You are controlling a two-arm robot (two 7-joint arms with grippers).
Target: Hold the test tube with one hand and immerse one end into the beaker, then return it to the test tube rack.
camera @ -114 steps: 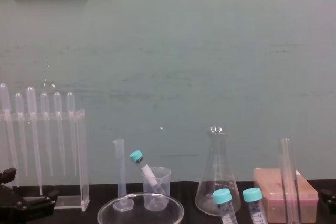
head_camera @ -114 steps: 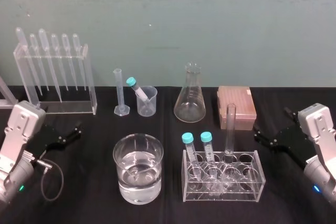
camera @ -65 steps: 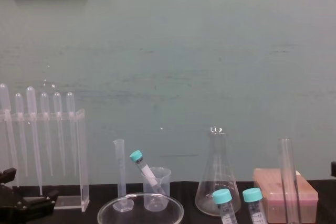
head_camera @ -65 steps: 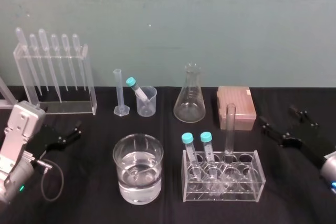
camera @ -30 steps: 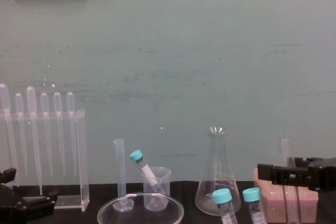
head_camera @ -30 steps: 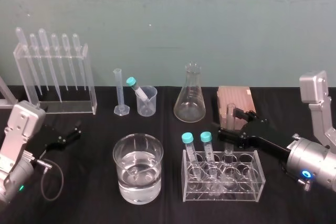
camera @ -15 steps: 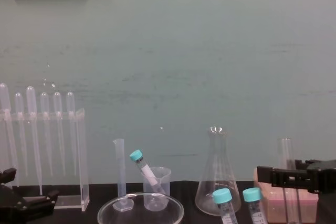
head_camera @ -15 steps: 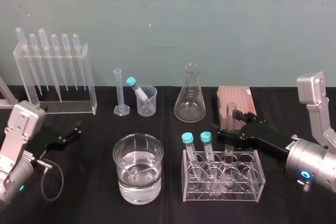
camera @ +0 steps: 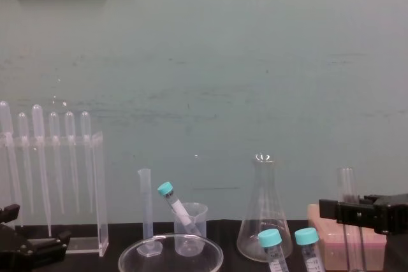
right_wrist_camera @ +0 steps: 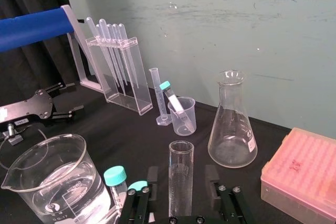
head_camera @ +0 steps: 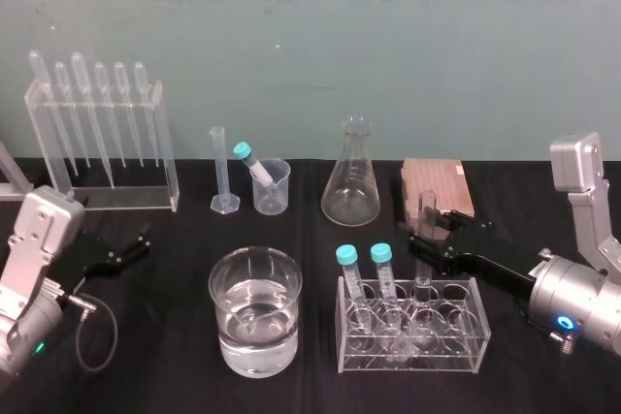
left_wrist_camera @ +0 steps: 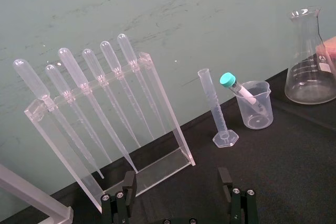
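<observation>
Jaws: spread on the right gripper [head_camera: 428, 232], one to each side of the test tube [right_wrist_camera: 181, 167], a sliver of gap either way; nothing clamped.
Test tube: upright in the back row of the rack [head_camera: 466, 338], standing taller than the two teal-capped tubes [head_camera: 347, 257] beside it.
Beaker [head_camera: 254, 348]: part full of clear liquid, on the counter [head_camera: 175, 385] just to the left of the rack.
Left gripper [head_camera: 128, 247]: parked low at the counter's left side, jaws apart and empty.
Progress: early, by appearances; the grasp is not yet made, with lift, dip and return all left.
</observation>
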